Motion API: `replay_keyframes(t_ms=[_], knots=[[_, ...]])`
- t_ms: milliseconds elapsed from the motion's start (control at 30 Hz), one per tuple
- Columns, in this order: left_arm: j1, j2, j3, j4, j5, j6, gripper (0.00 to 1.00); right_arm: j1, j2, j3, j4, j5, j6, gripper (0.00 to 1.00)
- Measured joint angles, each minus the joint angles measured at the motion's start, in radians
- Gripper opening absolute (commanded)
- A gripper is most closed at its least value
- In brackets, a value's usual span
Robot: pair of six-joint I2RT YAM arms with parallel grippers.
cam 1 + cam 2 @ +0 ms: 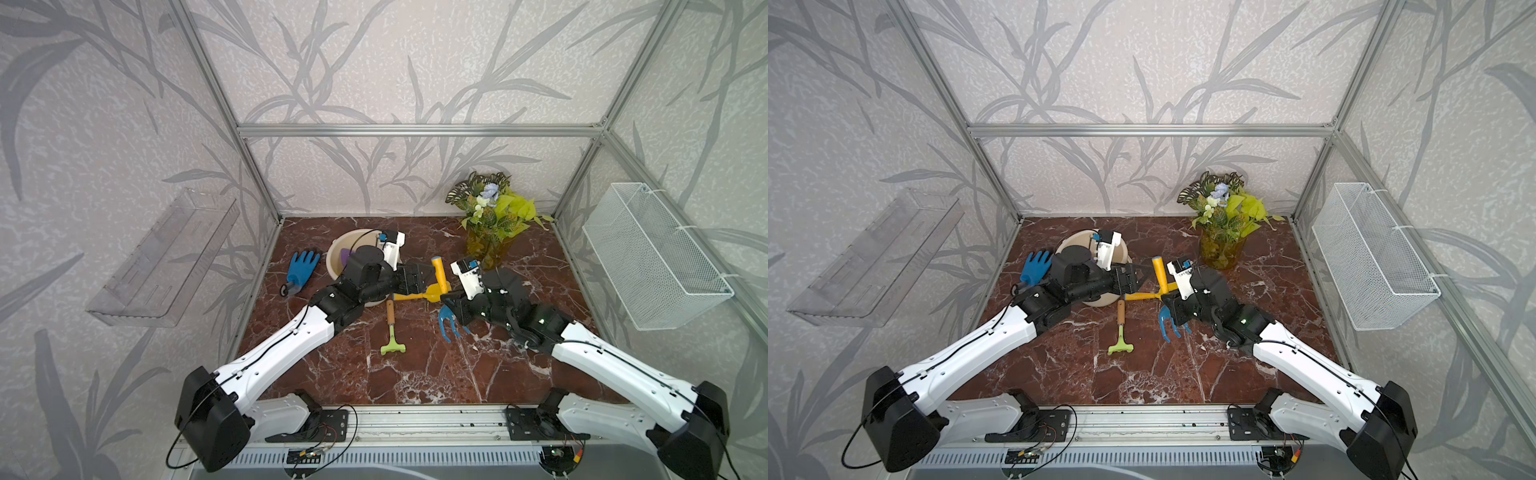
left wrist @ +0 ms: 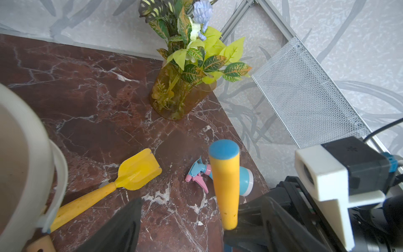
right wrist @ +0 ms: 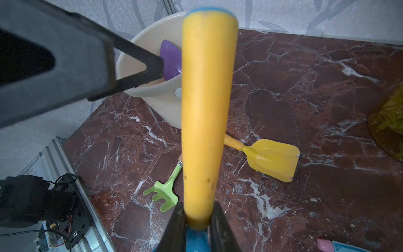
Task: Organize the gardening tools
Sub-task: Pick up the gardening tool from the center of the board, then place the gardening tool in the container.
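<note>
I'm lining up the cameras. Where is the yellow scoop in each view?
Top view: scoop mid-table, right of the bucket.
Top view: scoop mid-table, right of the bucket.
Left wrist: scoop in the picture's lower middle, beside the bucket.
Right wrist: scoop right of picture centre, partly behind the held fork.
Shared landmark: the cream bucket, near the scoop's handle end.

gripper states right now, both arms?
Left gripper: open, holding nothing.
Right gripper: closed on the blue fork, gripping low on its yellow handle.
</note>
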Motion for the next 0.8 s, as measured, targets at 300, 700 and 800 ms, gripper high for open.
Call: replay_keyframes(t_ms=[300, 700, 800], knots=[[-0.043, 0.083, 0.056, 0.014, 0.032, -0.006, 0.63, 0.019, -0.007, -0.006, 0.010, -0.026, -0.027, 0.03], [-0.050, 0.119, 0.087, 0.019, 0.054, -0.015, 0.00, 0.024, -0.023, -0.029, 0.022, -0.021, -0.047, 0.30], [-0.050, 0.120, 0.107, -0.001, 0.037, -0.005, 0.00, 0.024, -0.024, -0.029, 0.032, -0.005, -0.053, 0.44]])
